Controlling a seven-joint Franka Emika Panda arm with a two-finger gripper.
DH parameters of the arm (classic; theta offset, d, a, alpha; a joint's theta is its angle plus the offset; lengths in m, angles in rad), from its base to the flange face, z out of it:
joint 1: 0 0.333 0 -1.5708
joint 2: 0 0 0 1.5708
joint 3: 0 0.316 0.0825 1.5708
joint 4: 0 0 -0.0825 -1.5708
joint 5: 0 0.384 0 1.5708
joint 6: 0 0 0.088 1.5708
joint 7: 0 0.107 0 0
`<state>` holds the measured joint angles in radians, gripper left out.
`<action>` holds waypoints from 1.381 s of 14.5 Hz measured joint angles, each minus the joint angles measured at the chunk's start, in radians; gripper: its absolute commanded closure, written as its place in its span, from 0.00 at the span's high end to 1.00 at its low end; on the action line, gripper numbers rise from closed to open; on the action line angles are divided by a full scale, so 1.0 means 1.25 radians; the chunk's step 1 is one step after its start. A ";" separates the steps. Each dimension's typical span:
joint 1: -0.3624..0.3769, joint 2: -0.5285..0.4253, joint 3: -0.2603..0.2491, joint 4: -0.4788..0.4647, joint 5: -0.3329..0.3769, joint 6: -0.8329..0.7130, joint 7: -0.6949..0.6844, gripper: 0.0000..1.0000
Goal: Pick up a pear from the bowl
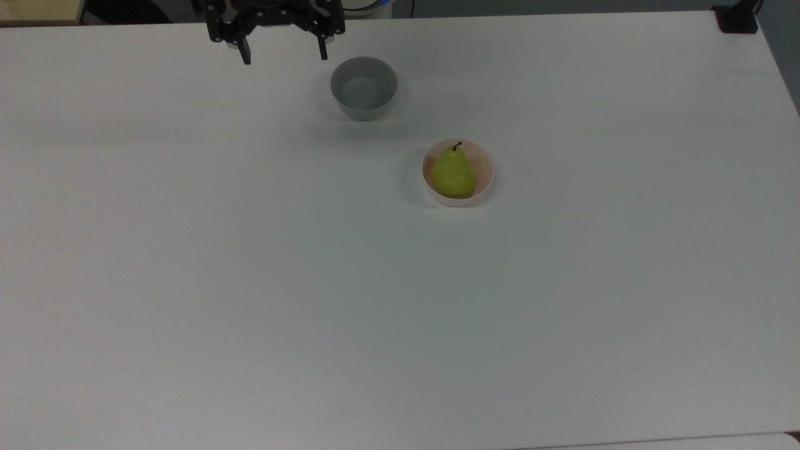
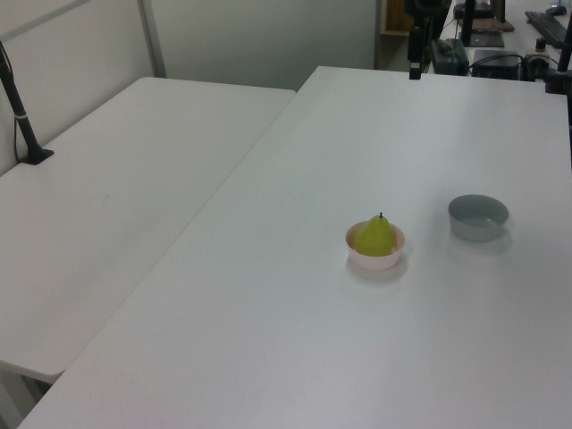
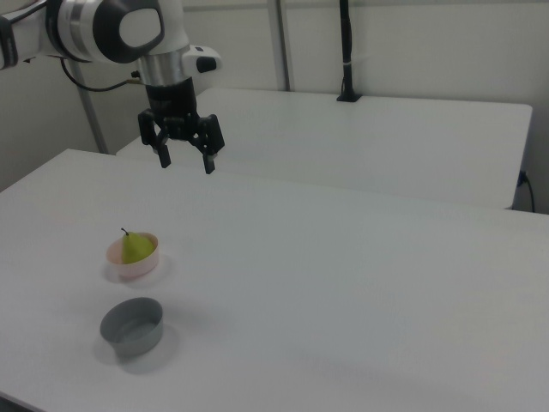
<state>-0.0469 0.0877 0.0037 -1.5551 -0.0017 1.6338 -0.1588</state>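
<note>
Yellow-green pear (image 1: 453, 174), smooth and matte, rounded at the base and narrowing to a short dark stem, sitting upright in the round pale pink bowl (image 1: 484, 183) with plain sides. No writing or labels readable anywhere. Smooth white table (image 1: 400, 300) underneath. Grey bowl (image 1: 364, 87) of similar size, round and plain, standing apart at about ten o'clock from the pink one in the top view. Black two-finger gripper (image 1: 282, 58) farther out at ten o'clock, raised above the table, fingers spread wide, holding nothing.
</note>
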 measured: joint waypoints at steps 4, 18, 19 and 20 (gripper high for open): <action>0.151 0.005 -0.060 -0.001 0.000 -0.004 0.018 1.00; 0.387 0.189 -0.128 -0.005 -0.021 0.028 0.115 1.00; 0.389 0.205 -0.128 -0.005 -0.023 0.032 0.115 1.00; 0.392 0.221 -0.128 -0.004 -0.024 0.039 0.115 1.00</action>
<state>0.4426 0.3641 -0.1561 -1.5605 -0.0314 1.6830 -0.0148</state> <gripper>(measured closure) 0.000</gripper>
